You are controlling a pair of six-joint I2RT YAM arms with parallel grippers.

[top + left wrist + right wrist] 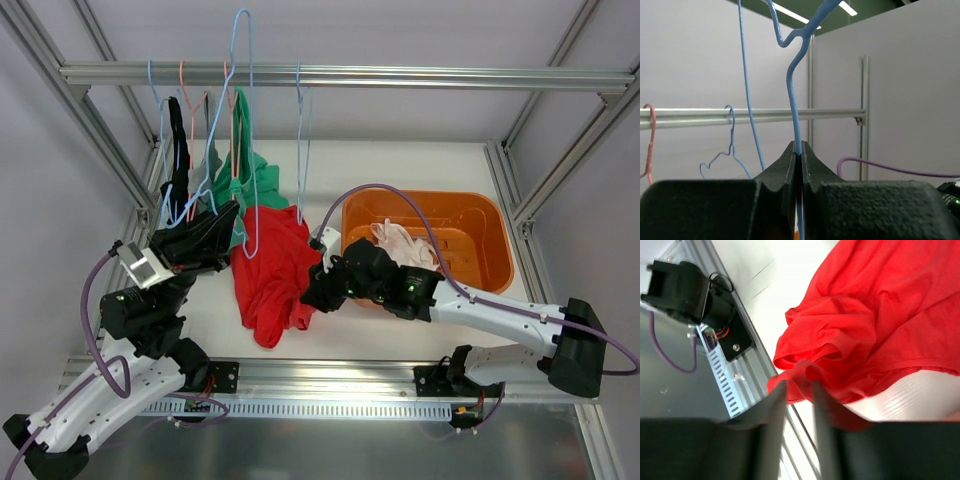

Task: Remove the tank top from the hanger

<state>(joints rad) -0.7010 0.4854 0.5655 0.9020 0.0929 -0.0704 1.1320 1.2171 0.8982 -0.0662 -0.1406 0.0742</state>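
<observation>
Top external: white table [400,170] (aluminium frame [400,76])

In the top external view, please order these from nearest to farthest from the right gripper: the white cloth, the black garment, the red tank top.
1. red tank top: at the right gripper's fingertips, on its left.
2. white cloth: in the orange bin, on the right.
3. black garment: hanging at the far left.

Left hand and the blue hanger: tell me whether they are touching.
Touching. The left wrist view shows the blue hanger wire running down between the fingers of the left hand, which are shut on it with no gap.
</observation>
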